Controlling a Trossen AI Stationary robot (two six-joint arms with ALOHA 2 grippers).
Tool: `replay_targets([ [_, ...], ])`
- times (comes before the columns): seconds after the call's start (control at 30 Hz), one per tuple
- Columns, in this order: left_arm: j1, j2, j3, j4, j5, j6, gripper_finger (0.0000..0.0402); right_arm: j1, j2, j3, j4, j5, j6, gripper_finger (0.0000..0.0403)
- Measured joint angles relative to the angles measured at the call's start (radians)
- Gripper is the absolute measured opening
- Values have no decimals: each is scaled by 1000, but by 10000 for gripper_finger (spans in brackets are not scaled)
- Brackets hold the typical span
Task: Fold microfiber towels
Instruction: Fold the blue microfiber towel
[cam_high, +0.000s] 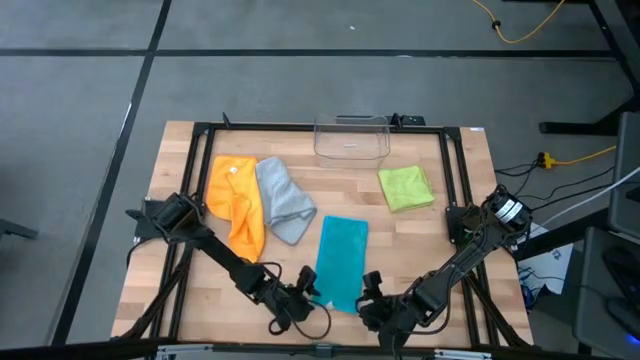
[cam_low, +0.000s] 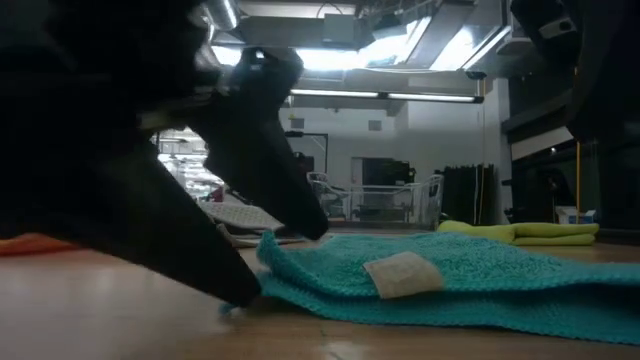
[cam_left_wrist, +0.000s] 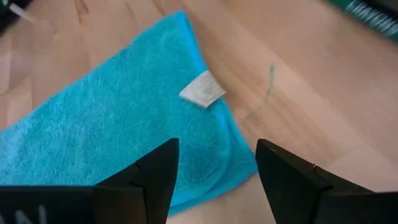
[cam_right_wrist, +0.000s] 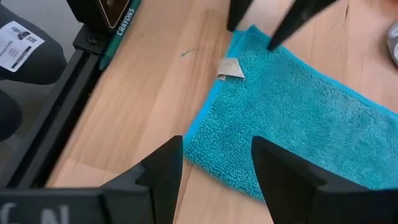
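Note:
The teal blue towel (cam_high: 340, 262) lies flat near the table's front edge, with a white tag (cam_left_wrist: 202, 91) by its near left corner. My left gripper (cam_high: 312, 286) is open and slants down over that corner (cam_left_wrist: 239, 163), one finger on each side of it (cam_low: 275, 262). My right gripper (cam_high: 372, 290) is open above the towel's near right corner (cam_right_wrist: 214, 152). The orange towel (cam_high: 235, 200) and the grey towel (cam_high: 284, 200) lie crumpled at the far left. The lime green towel (cam_high: 405, 187) lies folded at the far right. My left gripper's lower fingertip (cam_low: 240, 292) reaches down to the table right beside the teal towel's near edge (cam_low: 275, 285). I cannot tell whether it touches the cloth. The upper fingertip (cam_low: 310, 228) stands over the towel.
A clear plastic bin (cam_high: 352, 137) stands at the table's far edge. A black frame (cam_high: 205, 140) runs around the table. Bare wood lies between the teal and green towels and along the front edge.

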Motion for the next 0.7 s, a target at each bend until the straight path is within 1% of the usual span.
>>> replay_targets([
  [0.07,11,0,0,-3,8,-15,208,0,8,0,5,-10,0,194],
  [0.17,25,0,0,-15,38,-52,208,0,36,0,26,-61,-16,194],
  [0.27,30,0,0,-23,68,-55,208,0,69,-1,45,-66,-49,194],
  [0.6,17,0,0,-24,83,-56,208,-28,107,0,76,-69,-60,194],
  [0.7,6,0,0,-23,86,-56,208,-31,117,0,80,-99,-84,194],
])
